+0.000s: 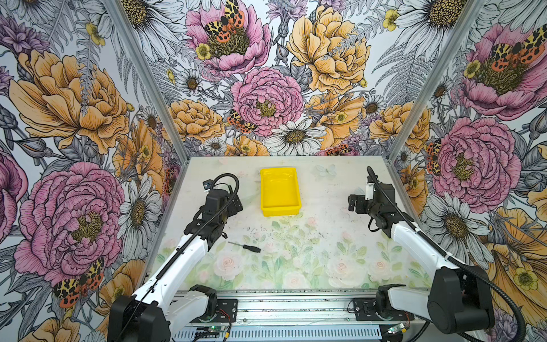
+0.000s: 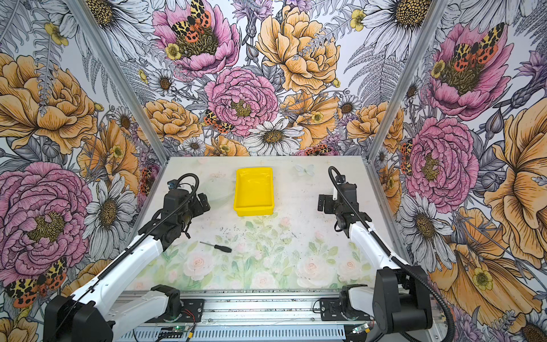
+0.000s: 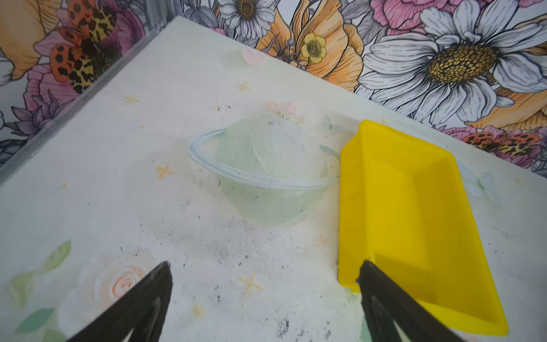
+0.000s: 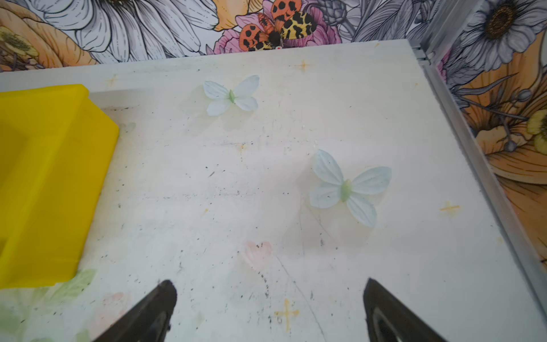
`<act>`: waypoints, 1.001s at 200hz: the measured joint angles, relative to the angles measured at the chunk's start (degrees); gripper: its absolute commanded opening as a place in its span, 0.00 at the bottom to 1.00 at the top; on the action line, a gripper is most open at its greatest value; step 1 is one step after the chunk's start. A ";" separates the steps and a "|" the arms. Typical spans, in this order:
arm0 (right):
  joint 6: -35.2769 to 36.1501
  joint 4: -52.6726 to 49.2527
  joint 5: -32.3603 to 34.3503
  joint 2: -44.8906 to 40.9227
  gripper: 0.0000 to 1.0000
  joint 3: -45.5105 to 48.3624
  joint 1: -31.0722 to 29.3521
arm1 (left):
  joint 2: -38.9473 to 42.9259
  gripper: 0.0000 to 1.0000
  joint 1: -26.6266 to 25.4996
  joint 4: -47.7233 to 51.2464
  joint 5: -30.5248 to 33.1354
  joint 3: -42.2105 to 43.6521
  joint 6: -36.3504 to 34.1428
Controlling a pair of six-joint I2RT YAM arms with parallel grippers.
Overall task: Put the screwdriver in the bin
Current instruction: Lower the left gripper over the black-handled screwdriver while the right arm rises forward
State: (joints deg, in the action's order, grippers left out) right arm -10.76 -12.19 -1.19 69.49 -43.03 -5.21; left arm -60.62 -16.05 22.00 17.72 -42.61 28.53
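Both top views, one screwdriver point(image 1: 244, 246), one bin point(image 1: 281, 210), apart, wrist views, left tool point(image 3: 266, 263), right tool point(image 4: 269, 281), each spread

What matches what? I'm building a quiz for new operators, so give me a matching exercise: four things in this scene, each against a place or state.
Things:
1. small slim black-handled screwdriver
2. bright yellow rectangular plastic bin
3. left gripper
4. right gripper

Places or states:
A. open, to the right of the bin
B. empty, standing toward the back
C. lying flat and loose, nearer the front than the bin
D. open, to the left of the bin

Pairs: 1-C, 2-B, 3-D, 4-A.
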 measured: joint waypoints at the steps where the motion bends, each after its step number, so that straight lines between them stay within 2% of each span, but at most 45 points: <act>1: -0.09 -0.20 -0.11 -0.26 1.00 0.00 -0.22 | 0.00 0.99 -0.04 0.28 -0.15 0.04 0.35; 34: -1.03 -4.22 -1.05 -5.11 1.00 -0.63 -6.32 | -0.83 0.99 -1.81 7.02 -2.23 0.15 7.65; 101: -1.64 -9.97 -0.28 -4.35 0.99 -5.27 -14.62 | -7.23 0.99 -9.16 15.69 -4.11 0.13 18.03; 174: 1.57 -11.39 0.90 -2.34 0.99 -5.88 -17.86 | -12.63 0.94 -18.69 18.18 -4.07 0.15 27.96; 200: 3.34 -11.43 0.66 -2.43 1.00 -5.88 -18.40 | -12.76 0.92 -19.89 18.25 -4.02 1.05 31.10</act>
State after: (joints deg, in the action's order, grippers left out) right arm -7.42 -23.62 -0.54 67.07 -48.90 -23.62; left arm -73.38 -35.94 40.25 13.69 -41.56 59.64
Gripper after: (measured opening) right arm 0.995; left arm 0.925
